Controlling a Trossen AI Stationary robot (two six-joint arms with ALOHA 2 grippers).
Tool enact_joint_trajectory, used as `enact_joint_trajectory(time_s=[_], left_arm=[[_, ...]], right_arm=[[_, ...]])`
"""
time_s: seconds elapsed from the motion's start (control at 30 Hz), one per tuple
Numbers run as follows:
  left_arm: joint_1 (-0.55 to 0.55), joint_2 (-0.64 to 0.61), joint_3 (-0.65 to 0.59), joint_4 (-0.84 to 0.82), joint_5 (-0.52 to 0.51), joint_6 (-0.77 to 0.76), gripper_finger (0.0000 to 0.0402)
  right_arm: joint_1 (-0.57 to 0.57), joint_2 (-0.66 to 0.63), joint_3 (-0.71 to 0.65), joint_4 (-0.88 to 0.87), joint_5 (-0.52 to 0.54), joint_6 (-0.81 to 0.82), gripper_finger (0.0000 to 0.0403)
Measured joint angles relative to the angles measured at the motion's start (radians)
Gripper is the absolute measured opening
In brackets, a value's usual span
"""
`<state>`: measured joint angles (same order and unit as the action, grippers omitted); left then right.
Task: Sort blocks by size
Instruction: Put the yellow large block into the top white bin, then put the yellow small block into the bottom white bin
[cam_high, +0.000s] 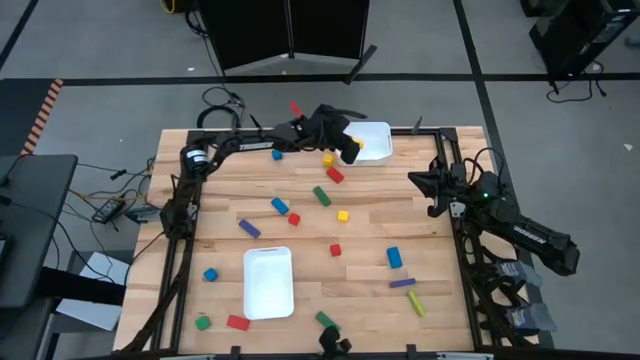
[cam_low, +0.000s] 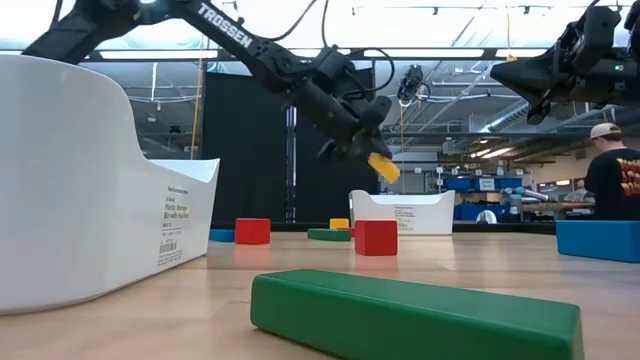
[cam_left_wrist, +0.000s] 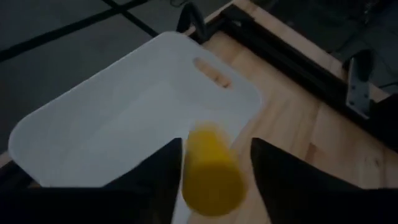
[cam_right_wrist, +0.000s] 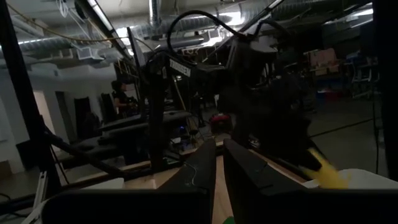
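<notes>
My left gripper (cam_high: 350, 148) reaches over the far white tray (cam_high: 378, 132), fingers open and slanting down. A yellow block (cam_left_wrist: 210, 171) shows blurred between and just beyond its fingertips, above the tray; it also shows in the low view (cam_low: 383, 167) and the high view (cam_high: 359, 147). My right gripper (cam_high: 418, 180) is shut and empty, raised above the table's right side. Other blocks lie flat on the table, among them a red cube (cam_high: 336, 250), a blue bar (cam_high: 394, 257) and a purple bar (cam_high: 249, 228). My left gripper's fingers (cam_left_wrist: 155, 180) stand on either side of the yellow block. A strip of tray shows between the block and one finger. I cannot tell whether the other finger touches it. The block is clear of the tray.
A second white tray (cam_high: 268, 282) lies at the near left. Several blocks are scattered over the middle and near part of the table, with a green bar (cam_low: 415, 315) close to the near edge. A person (cam_low: 612, 170) stands in the room beyond the table.
</notes>
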<state>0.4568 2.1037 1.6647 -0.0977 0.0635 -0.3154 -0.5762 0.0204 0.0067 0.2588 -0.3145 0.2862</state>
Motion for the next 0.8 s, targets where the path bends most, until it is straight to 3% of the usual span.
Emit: enact_joint_trajectory(time_s=[0.13, 0.27, 0.53, 0.8], left_arm=[[0.002, -0.012, 0.001, -0.022, 0.011, 0.044, 0.0263], [-0.007, -0.056, 0.001, -0.039, 0.015, 0.073, 0.0277], [-0.069, -0.294, -0.137, -0.109, -0.019, 0.18, 0.0219], [-0.116, -0.72, -0.488, -0.105, -0.079, 0.133, 0.0182]], right_arm=[[0.0, 0.0, 0.0, -0.001, 0.0, -0.001, 0.0042], [0.0, 0.0, 0.0, -0.007, 0.0, -0.001, 0.0042], [0.044, 0.051, 0.0, -0.006, -0.04, -0.008, 0.0042], [0.207, 0.319, 0.086, -0.005, 0.156, -0.104, 0.0066]])
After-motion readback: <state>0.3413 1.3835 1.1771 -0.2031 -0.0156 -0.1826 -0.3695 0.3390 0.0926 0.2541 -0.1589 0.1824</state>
